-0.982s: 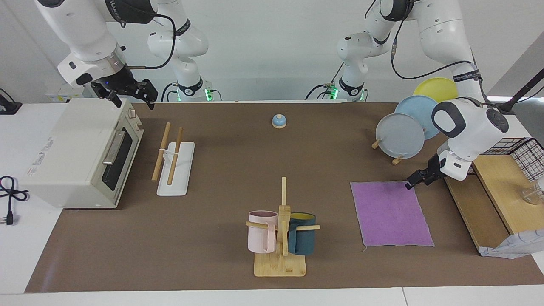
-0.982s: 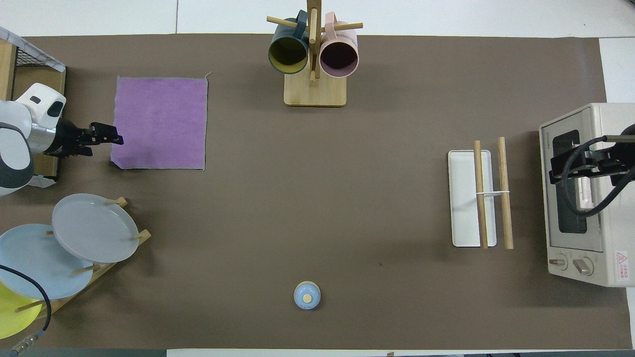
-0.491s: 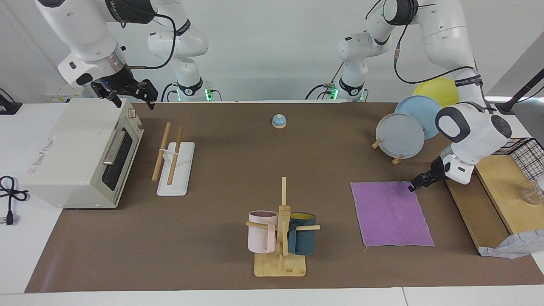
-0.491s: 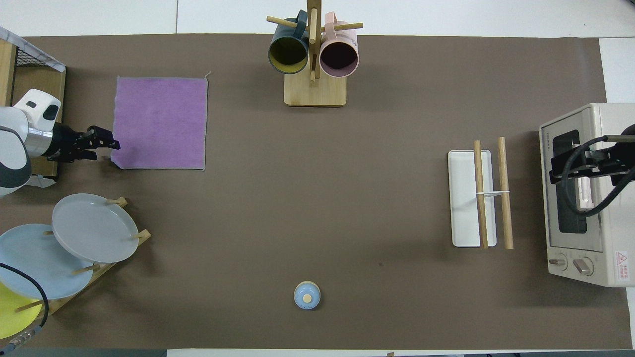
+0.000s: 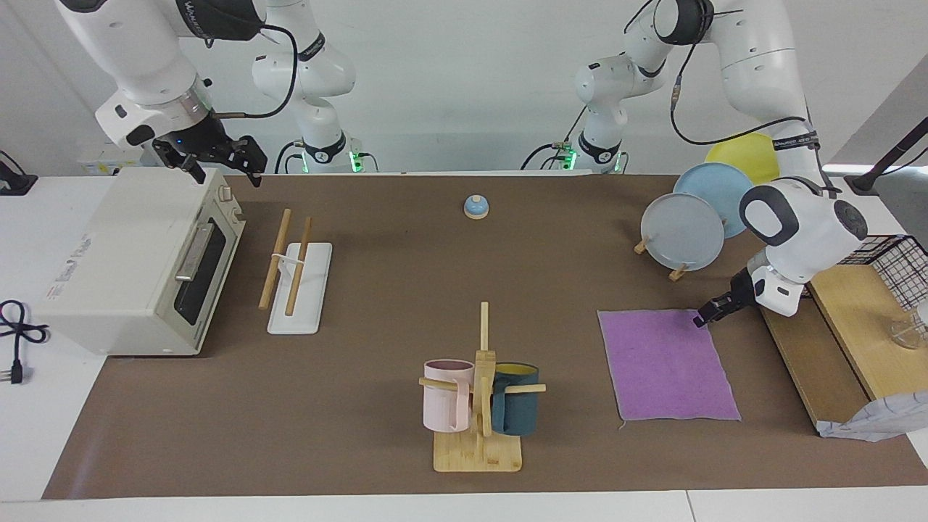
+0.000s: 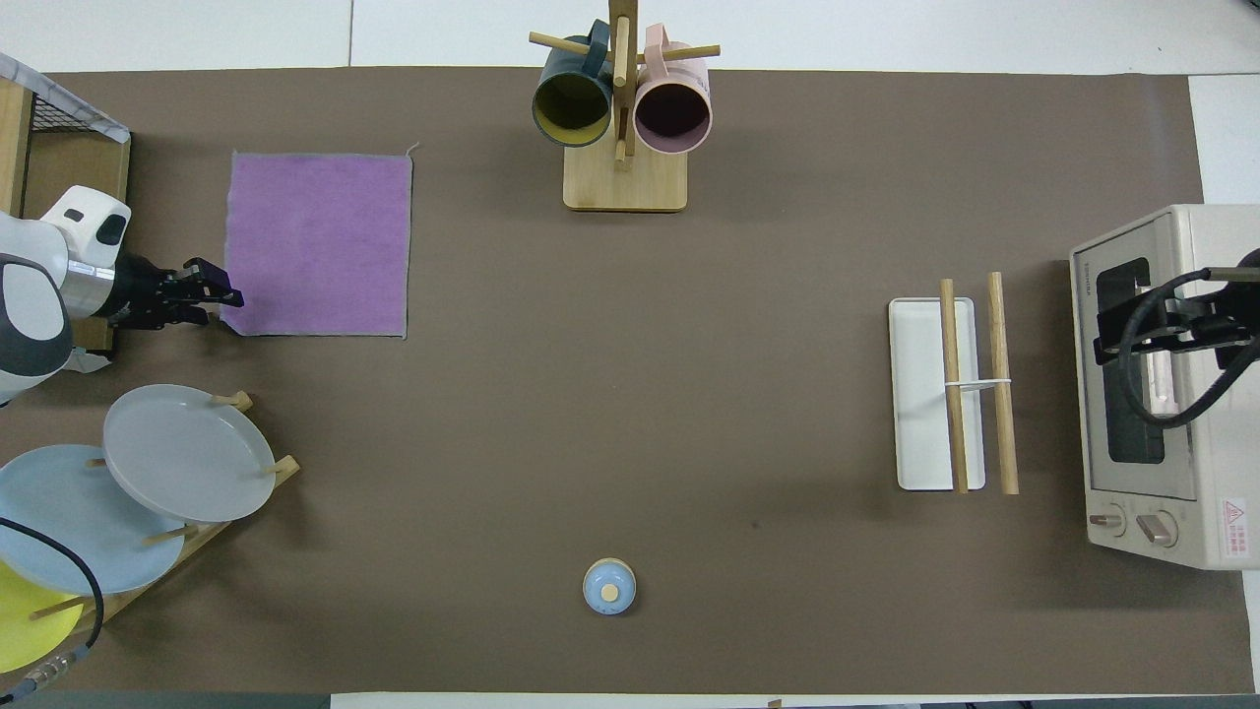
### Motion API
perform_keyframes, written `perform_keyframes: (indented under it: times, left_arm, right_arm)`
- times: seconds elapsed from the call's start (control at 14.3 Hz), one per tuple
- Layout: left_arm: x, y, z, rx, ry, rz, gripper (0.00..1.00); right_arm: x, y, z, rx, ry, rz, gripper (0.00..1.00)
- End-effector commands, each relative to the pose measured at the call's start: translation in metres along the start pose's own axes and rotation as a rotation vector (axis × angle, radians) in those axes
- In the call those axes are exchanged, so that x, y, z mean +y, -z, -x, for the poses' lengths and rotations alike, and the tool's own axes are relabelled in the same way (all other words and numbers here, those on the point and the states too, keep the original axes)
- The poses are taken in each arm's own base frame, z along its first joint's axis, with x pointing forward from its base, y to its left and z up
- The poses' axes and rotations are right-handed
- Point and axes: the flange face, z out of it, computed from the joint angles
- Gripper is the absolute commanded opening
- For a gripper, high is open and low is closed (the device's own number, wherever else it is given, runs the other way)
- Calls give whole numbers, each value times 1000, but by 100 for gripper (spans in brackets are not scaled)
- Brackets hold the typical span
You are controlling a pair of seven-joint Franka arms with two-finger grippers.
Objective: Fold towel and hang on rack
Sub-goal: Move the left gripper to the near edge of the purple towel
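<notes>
Towel [image 5: 665, 365]: thin purple cloth, rectangular, lying flat and unfolded on brown table covering [image 5: 406, 290] toward left arm's end; long axis running away from robots, frayed thread at one corner farthest from robots; open covering on the side toward the mug tree [image 5: 480, 395], wooden platform [image 5: 797, 362] close along the other long edge. Left gripper [image 5: 702, 317]: low at towel corner nearest the robots, tips at cloth edge; cannot tell whether open, closed or pinching cloth. Rack [image 5: 296, 274]: two parallel light wooden rods joined by white bracket over flat white oblong base, rods running away from robots, standing toward right arm's end just beside white toaster oven [image 5: 138, 264]. Wide bare stretch of covering between towel and rack, broken only by mug tree with pink and dark teal mugs and small blue bell [image 5: 475, 206]. Right gripper [image 5: 217, 165]: raised over toaster oven, fingers spread apart, empty, waiting. Round plates [image 5: 683, 232] on wooden stand nearer robots than towel.
</notes>
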Motion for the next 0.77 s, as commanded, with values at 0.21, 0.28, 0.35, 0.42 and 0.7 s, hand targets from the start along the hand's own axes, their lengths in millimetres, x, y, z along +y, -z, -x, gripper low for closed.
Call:
perform_keyframes:
  times: [0.21,0.28,0.35,0.42,0.7]
  left_arm:
    - [-3,-7,5,-15,44,13,45]
    - [-3,-8,6,-17,46,13,43]
    - [-3,-7,5,-15,51,13,40]
    - [-3,-7,5,-15,54,13,35]
    - [-3,-7,6,-17,54,13,9]
  right_arm:
    - [-4,-2,10,-24,41,-11,100]
    - [-6,-1,10,-22,41,-10,100]
    - [-6,-2,10,-24,45,-11,100]
    - [-6,-2,10,-24,46,-11,100]
    - [-12,-6,3,34,54,-15,100]
